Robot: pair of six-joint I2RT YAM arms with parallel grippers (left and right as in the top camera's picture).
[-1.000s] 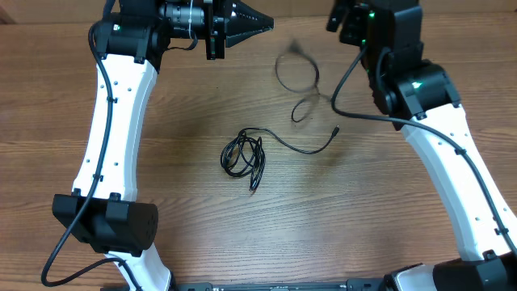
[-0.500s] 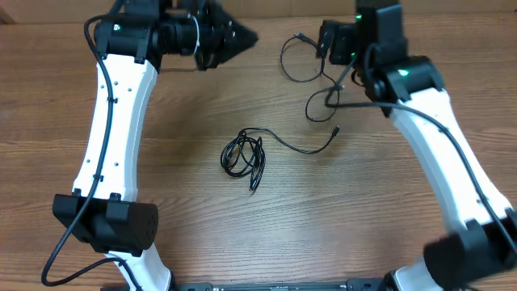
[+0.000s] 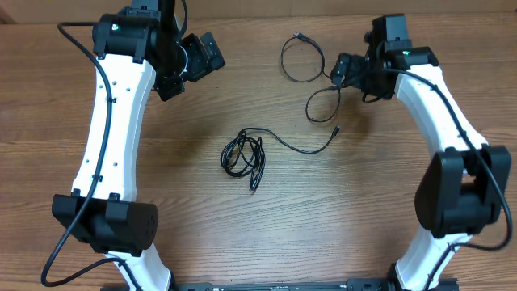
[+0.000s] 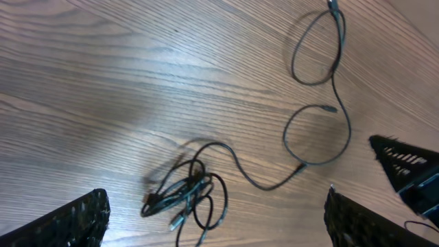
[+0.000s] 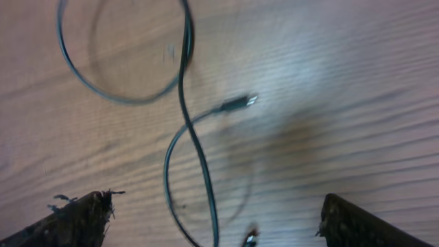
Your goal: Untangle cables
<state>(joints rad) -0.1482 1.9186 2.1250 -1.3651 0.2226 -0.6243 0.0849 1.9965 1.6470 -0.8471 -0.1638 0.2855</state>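
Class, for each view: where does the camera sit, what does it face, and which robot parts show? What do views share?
Overhead: above the table, looking straight down; left arm, right arm, coil, loose cable.
Left wrist: on the left arm, angled down at both cables; own fingers at bottom corners.
Right wrist: close over the loose cable; own fingers at bottom corners.
Shared: loose cable in all three.

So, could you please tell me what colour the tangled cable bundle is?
Black; the bundle shows best in the overhead view.

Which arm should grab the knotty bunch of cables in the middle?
Probably left: the left gripper, open, faces the tangled bunch, while the right gripper hangs over the loose looped cable.
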